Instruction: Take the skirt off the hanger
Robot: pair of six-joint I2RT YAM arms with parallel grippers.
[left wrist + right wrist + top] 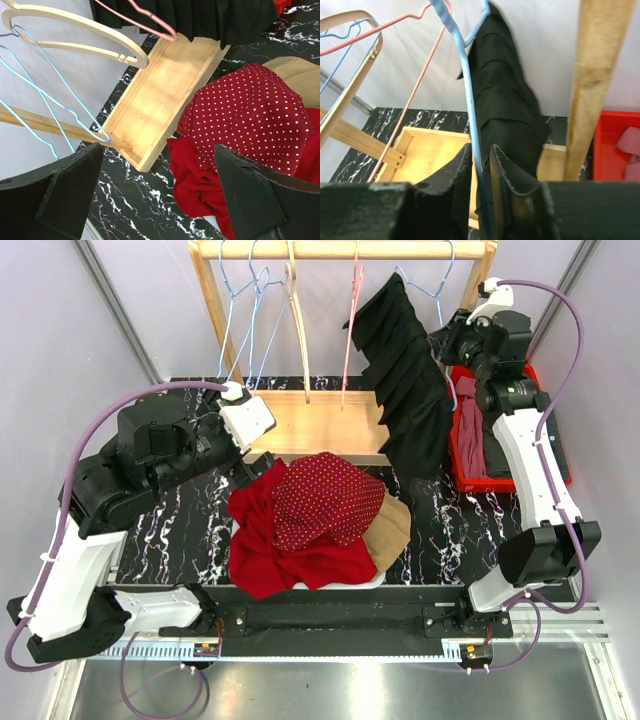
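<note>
The right end effector (480,150) has its two fingers close together, with the thin wire of the blue hanger (468,90) running up between them. I cannot tell if the fingers are squeezing the wire or only sitting beside it. Just past those fingers hangs the black skirt (505,100). It hangs on this blue hanger, bunched in folds, and drops down in front of the wooden base (432,145) of the rack. Right beside the end effector, on its right, stands the pale wooden post (592,75) of the rack. Past the post sits a red bin (615,150) with some pink cloth (630,145) in it. On the other side of the end effector a pink hanger (420,85) and a wooden hanger (345,17) hang with no clothes on them. The left end effector (159,150) is far from the skirt, and its fingers are spread wide with nothing between them. It hangs above the black marbled worktop (135,200). Just ahead of it is a corner of the wooden base. To its right lies a red cloth with white dots (250,120), piled on a plain red cloth (195,185), with a tan cloth (290,70) behind them.
</note>
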